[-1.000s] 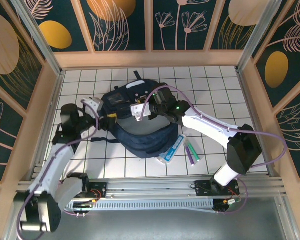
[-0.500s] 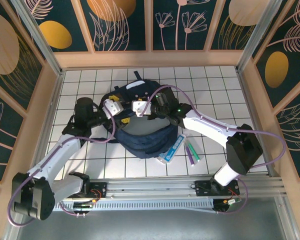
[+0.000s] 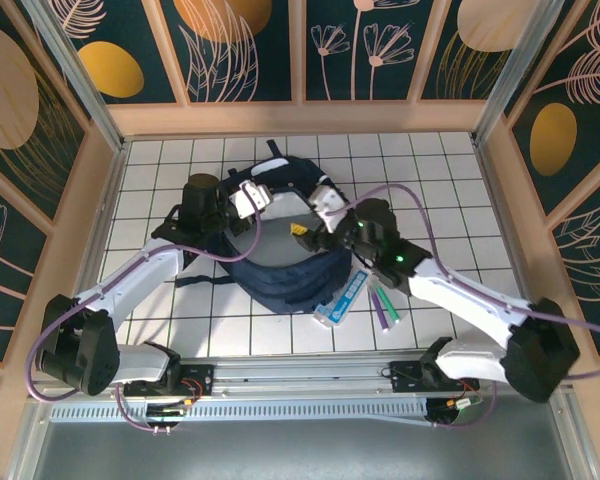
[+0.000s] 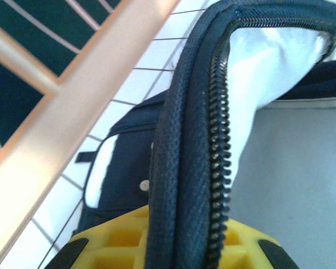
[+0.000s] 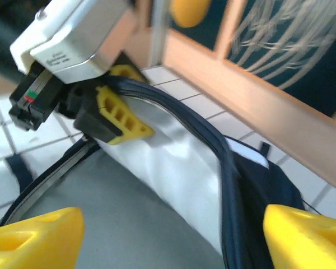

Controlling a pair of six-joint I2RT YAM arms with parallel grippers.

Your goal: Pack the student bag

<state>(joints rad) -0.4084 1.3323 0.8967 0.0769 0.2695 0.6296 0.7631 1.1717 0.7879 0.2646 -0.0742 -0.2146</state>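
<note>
The student bag [image 3: 280, 275], a navy-blue backpack, lies mid-table with its main compartment gaping and a grey lining [image 3: 276, 228] showing. My left gripper [image 3: 252, 196] is shut on the bag's zippered rim at the far side of the opening. In the left wrist view the rim [image 4: 185, 140] runs up from between the yellow fingers of the left gripper [image 4: 179, 244]. My right gripper [image 3: 313, 216] hovers over the opening's right side, open and holding nothing. In the right wrist view the right gripper [image 5: 171, 241] has its jaws far apart over the lining, and the left gripper [image 5: 115, 109] pinches the rim [image 5: 229, 162].
A light blue flat case [image 3: 342, 298] and purple and green pens [image 3: 385, 303] lie on the white tiles right of the bag. Wooden walls [image 3: 300, 115] enclose the table on three sides. A bag strap [image 3: 195, 280] trails to the left.
My left gripper moved right to the bag's rim and shut on it. My right gripper let go of the rim, opened and drew back to the right.
</note>
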